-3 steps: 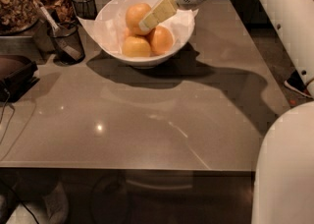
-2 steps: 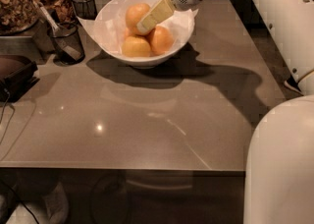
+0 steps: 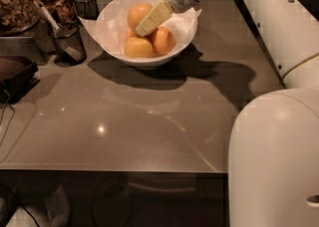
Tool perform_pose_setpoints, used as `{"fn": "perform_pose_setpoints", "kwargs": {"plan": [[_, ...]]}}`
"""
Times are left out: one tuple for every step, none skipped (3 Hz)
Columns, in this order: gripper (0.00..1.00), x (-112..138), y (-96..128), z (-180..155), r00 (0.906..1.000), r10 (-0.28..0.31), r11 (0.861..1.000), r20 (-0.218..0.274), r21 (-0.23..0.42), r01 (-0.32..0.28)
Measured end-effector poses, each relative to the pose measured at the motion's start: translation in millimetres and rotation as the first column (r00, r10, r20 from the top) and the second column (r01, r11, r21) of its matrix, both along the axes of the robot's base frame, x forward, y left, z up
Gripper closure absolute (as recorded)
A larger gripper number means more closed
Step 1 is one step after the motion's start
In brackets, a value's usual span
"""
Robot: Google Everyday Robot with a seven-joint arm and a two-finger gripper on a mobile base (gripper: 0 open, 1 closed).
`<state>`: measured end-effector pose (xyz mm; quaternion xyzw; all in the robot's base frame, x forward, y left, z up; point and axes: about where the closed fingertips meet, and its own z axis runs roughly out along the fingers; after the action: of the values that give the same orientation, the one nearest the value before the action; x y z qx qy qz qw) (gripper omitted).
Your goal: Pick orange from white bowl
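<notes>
The white bowl [image 3: 112,32], lined with white paper, stands at the back middle of the grey table. It holds four fruits. The orange [image 3: 137,14] is the light orange-yellow one at the back. A deeper reddish-orange fruit [image 3: 163,42] lies at the right and a yellower one [image 3: 138,48] at the front. My gripper [image 3: 142,32] reaches down into the bowl from the upper right. Its tip sits among the four fruits, against the lower right side of the orange.
Two black wire-mesh cups [image 3: 67,43] [image 3: 85,5] stand left of the bowl, with jars of dry food [image 3: 15,2] behind them. A dark object [image 3: 15,74] lies at the left edge. My white arm [image 3: 279,17] spans the right side. The table's front edge [image 3: 114,171] is near.
The gripper has moved slightly down and to the left, deeper into the bowl among the fruits. The fruits and the bowl have not moved.
</notes>
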<state>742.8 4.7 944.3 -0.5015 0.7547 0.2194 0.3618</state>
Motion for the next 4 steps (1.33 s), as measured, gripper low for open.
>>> {"fn": "perform_pose_setpoints", "kwargs": {"plan": [[0.0,0.5,7.3,-5.8,0.9991,0.032,0.999,-0.027,-0.008,-0.032],[0.0,0.0,14.8,-10.0,0.997,0.062,0.998,-0.046,-0.023,-0.063],[0.0,0.9,22.0,-11.2,0.9945,0.09,0.995,-0.053,-0.037,-0.092],[0.0,2.5,29.9,-8.5,0.9914,0.122,0.991,-0.047,-0.041,-0.124]]}}
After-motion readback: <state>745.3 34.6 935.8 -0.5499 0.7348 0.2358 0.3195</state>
